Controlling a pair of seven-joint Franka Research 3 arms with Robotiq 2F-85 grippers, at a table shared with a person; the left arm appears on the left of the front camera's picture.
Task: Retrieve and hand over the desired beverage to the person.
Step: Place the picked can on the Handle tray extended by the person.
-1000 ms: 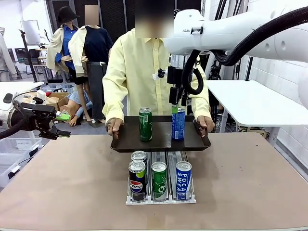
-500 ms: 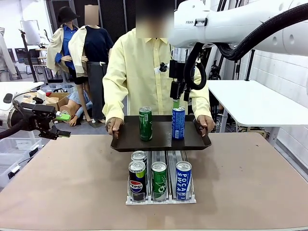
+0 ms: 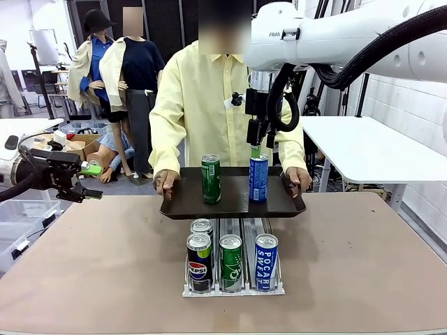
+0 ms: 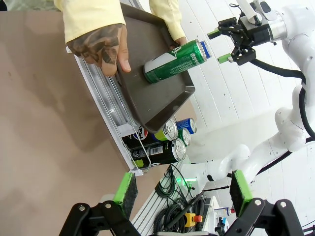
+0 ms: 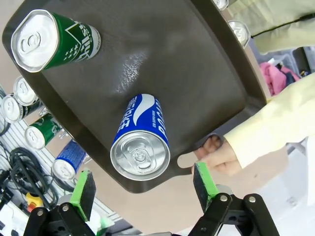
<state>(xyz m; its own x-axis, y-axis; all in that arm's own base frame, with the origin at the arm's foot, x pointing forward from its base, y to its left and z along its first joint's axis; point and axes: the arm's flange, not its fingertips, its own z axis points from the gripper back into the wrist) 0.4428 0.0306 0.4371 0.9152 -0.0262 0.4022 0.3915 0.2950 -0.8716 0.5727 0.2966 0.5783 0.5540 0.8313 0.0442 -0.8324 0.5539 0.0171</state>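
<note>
Since a second ago the right arm [image 3: 335,42] has lifted: its jaws, then down around the top of the blue can [image 3: 258,179], now hang wide apart just above it, holding nothing. The rest has stayed put.

The tabletop [image 3: 363,265] stretches below and toward the robot from those jaws. The person [image 3: 209,105] in the pale-yellow shirt stands just behind them, holding a dark tray [image 3: 234,204] by both ends directly under them. On the tray, the blue can stands beneath the right gripper [image 3: 260,148] and a green can [image 3: 211,180] stands off to one side, apart from it. Nearer the robot, a can rack [image 3: 234,269] holds a Pepsi can, a green can and a Pocari Sweat can in front.

The right wrist view looks straight down on the blue can's lid, which lies between the green pads [image 5: 86,191]; the front view cannot settle that. It also shows a thumb through the tray's handle slot.

The left gripper [image 4: 182,189] hangs wide open well away from the tray, off the tabletop's left side. Its wrist view shows the person's hand [image 4: 101,46] gripping the tray rim, and the blue can almost hidden behind the green one.
</note>
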